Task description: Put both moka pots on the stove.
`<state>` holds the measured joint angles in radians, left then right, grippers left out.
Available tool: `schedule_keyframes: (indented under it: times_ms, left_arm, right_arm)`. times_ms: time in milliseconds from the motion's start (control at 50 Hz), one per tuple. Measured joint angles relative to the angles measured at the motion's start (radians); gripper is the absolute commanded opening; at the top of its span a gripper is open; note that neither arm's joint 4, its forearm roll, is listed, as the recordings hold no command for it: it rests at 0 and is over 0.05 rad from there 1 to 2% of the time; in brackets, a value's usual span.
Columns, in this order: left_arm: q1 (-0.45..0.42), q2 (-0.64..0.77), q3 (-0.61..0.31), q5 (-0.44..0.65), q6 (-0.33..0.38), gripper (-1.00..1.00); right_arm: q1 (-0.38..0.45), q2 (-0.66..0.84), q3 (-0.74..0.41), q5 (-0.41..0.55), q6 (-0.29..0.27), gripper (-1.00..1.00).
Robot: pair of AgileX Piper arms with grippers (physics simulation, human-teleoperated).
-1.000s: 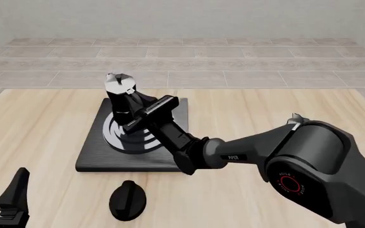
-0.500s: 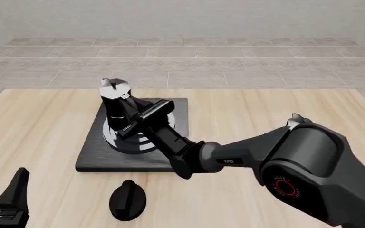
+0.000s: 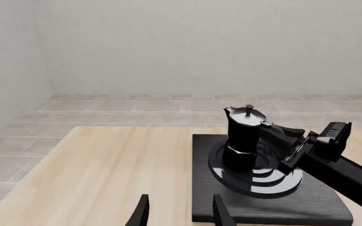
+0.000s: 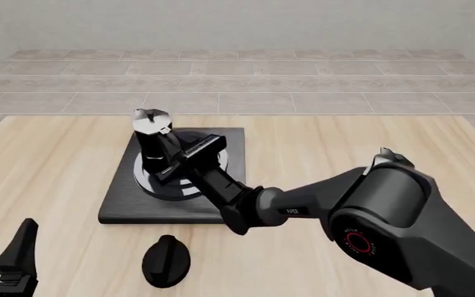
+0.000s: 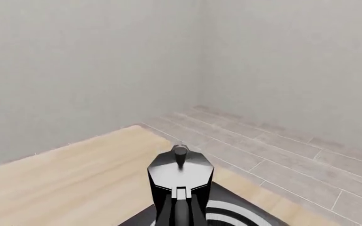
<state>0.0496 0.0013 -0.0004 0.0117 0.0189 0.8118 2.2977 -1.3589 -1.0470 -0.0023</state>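
Right gripper (image 4: 174, 162) clamped on moka pot (image 4: 151, 143) handle, pot on stove (image 4: 122, 201) burner, left of centre. Release straight, retreat without tipping. Left gripper (image 3: 179, 214) fingers apart, idle near table's front-left corner.

We see the moka pot (image 4: 153, 143) has come down w/ the right gripper (image 4: 174, 162) onto the stove (image 4: 122, 199) burner, shifted a bit left; right arm now stretched further fwd and lower.
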Motion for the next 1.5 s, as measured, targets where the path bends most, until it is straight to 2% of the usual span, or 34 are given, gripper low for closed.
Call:
schedule_keyframes:
  times_ms: [720,740,1200,1500]
  left_arm:
    - [0.002,0.000,0.000,-0.002,-0.005,1.00]
    - [0.002,0.000,0.000,-0.003,-0.005,1.00]
    - [0.003,0.000,0.000,-0.006,-0.004,1.00]
    - [0.003,0.000,0.000,-0.006,-0.003,1.00]
  right_arm:
    - [-0.001,0.011,0.008,-0.018,0.003,-1.00]
    - [-0.001,0.011,0.008,-0.018,0.001,1.00]
    - [0.010,-0.013,0.036,-0.034,-0.018,1.00]
    - [0.016,-0.081,0.126,-0.066,-0.023,1.00]
